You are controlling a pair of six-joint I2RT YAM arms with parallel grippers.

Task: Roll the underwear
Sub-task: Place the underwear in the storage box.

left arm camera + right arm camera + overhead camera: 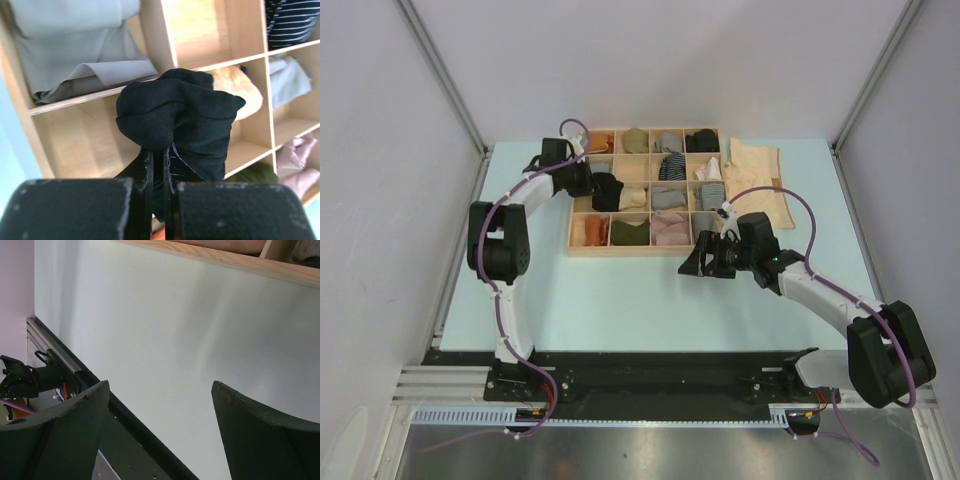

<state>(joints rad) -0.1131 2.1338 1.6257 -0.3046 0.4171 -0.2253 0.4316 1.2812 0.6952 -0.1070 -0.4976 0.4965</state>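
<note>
Black underwear (177, 112): soft matte cloth, bunched into a rough lumpy ball with deep folds, not a neat roll. The loose end hangs down past the fingers. The left gripper (159, 150) pinches it from above, its jaws pressed nearly together on a fold of the cloth. From the top view the black underwear (607, 190) is held over the left half of the wooden tray (578, 250), around the middle rows. Can't tell if it touches a divider.

The left wrist view shows a bare wooden cell under the bundle. A folded grey cloth (75, 55) sits in the cell beyond it, a tan bundle (242, 90) just behind the black one, and a striped bundle (295, 20) in a far cell.

Cream underwear (755, 172): pale, thin, lying spread out flat on the table (620, 300) just beside the tray's right side, edges slightly wrinkled. The label is too small to make out.

Right gripper (705, 258): jaws spread wide, nothing between them, low over the table just off the tray's near right corner. The right wrist view shows both fingers (55, 425) far apart over bare table, with the tray's wooden wall (225, 260) across the top.
</note>
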